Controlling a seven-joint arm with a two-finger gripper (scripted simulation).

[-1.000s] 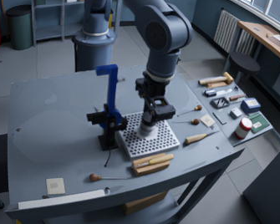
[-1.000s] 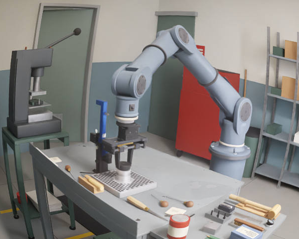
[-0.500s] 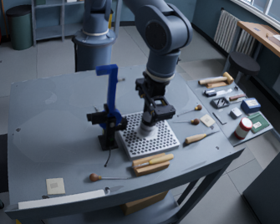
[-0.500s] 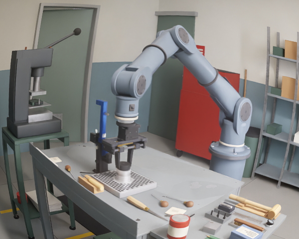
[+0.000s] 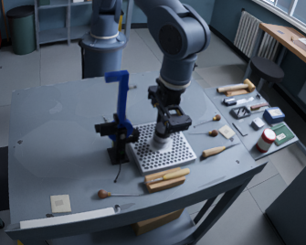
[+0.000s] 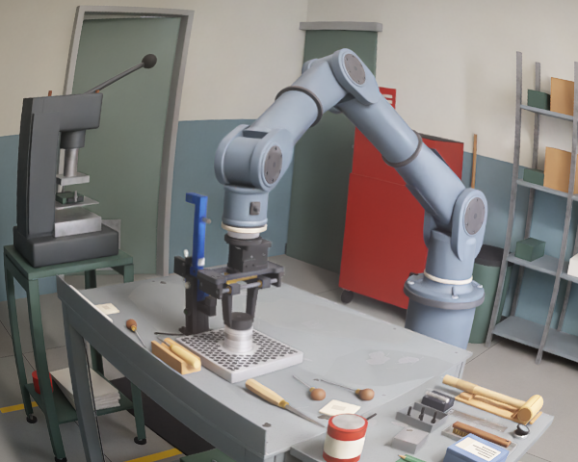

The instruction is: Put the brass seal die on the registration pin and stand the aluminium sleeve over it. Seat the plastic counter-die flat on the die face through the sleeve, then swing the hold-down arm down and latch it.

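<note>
The dark plastic counter-die (image 6: 240,320) sits at the top of the aluminium sleeve (image 6: 238,339), between my fingers. The sleeve stands upright on the perforated plate (image 6: 239,352). My gripper (image 6: 239,318) comes straight down over the sleeve, and its fingers grip the counter-die on two sides. The brass die is hidden inside the sleeve. The blue hold-down arm (image 6: 198,238) stands upright on its black clamp base (image 5: 117,136), just left of the sleeve.
A wooden block with a chisel (image 5: 166,179) lies at the plate's near edge. Awls (image 5: 208,119) and a wood-handled chisel (image 5: 215,151) lie to the right. A side tray holds mallets and a red-and-white jar (image 5: 266,140). A small card (image 5: 60,203) lies near the table's front left.
</note>
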